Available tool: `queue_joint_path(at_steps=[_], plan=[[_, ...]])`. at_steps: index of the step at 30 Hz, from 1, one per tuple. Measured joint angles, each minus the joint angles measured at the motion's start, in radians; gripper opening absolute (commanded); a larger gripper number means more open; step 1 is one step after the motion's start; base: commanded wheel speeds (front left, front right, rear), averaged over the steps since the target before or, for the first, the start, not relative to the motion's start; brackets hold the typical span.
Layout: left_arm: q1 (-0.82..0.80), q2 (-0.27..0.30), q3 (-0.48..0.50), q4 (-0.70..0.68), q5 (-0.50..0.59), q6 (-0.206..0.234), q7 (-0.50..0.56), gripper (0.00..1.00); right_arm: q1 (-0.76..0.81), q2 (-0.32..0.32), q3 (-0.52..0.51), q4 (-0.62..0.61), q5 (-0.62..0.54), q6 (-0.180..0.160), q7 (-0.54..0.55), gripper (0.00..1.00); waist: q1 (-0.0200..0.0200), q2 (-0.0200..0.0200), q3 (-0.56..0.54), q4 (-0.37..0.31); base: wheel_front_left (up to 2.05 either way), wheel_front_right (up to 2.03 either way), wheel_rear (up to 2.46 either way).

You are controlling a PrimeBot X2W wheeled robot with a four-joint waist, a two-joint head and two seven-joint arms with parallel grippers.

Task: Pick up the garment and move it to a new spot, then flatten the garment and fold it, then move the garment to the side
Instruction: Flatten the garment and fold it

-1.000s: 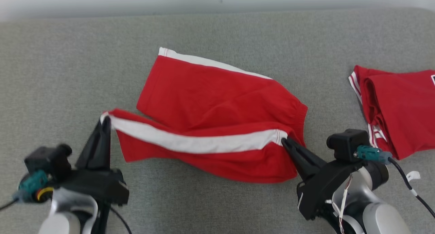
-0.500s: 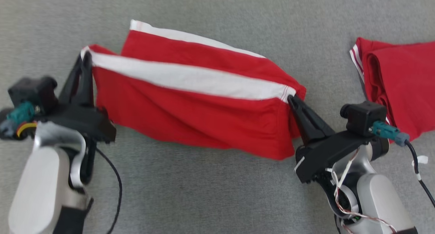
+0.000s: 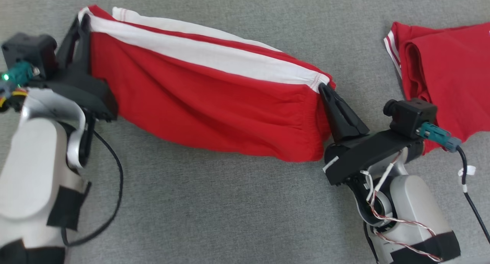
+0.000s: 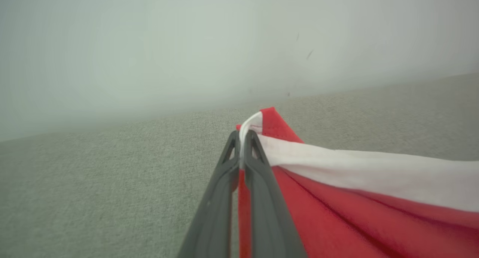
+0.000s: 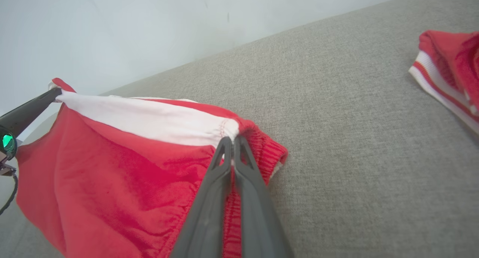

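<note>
The garment (image 3: 199,103) is a pair of red shorts with a white side stripe, hanging stretched between my two grippers above the grey surface. My left gripper (image 3: 82,20) is shut on the leg-hem corner at the upper left; the left wrist view shows its fingers (image 4: 224,175) pinching the white stripe of the shorts (image 4: 355,198). My right gripper (image 3: 323,88) is shut on the elastic waistband end at the right; in the right wrist view its tips (image 5: 232,142) clamp the shorts (image 5: 112,168) where stripe meets waistband.
A second red garment (image 3: 444,72) with white trim lies folded at the far right on the grey fabric surface (image 3: 229,210), also seen as red cloth (image 5: 449,63) in the right wrist view. A pale wall (image 5: 112,26) runs behind the surface. My cables trail beside both forearms.
Both grippers have carried the shorts' near edge away and down, over the far half. The head camera has tilted down, so the wall has left the picture.
</note>
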Motion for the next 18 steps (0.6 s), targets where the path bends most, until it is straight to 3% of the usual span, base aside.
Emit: queue_joint_path(at_steps=[9, 10, 11, 12, 18], plan=[[-0.094, 0.016, -0.038, 0.127, 0.029, -0.015, -0.003, 0.0, -0.044, 0.0, 0.027, 0.083, 0.052, 0.0, -0.044, 0.0, 0.0, 0.0, 0.013, -0.024, 0.0, 0.0, 0.0], [-0.097, 0.017, -0.042, 0.139, 0.03, -0.015, -0.008, 0.92, -0.048, 0.0, 0.03, 0.092, 0.055, 0.0, -0.045, 0.05, 0.0, 0.0, 0.011, -0.025, 0.0, 0.0, 0.0], [-0.101, 0.019, -0.045, 0.15, 0.036, -0.015, -0.022, 1.0, -0.05, 0.0, 0.032, 0.098, 0.059, 0.0, -0.055, 0.37, 0.0, 0.0, 0.009, -0.025, 0.0, 0.0, 0.0], [-0.105, 0.02, -0.049, 0.159, 0.041, -0.015, -0.034, 1.0, -0.05, 0.001, 0.028, 0.108, 0.077, 0.0, -0.061, 1.0, 0.0, -0.0001, 0.006, -0.026, 0.0, 0.0, 0.0], [-0.105, 0.023, -0.067, 0.185, 0.069, 0.003, -0.119, 1.0, -0.052, 0.001, 0.005, 0.136, 0.107, 0.0, -0.09, 1.0, 0.0, 0.0, -0.02, -0.018, 0.0, 0.0, 0.0]])
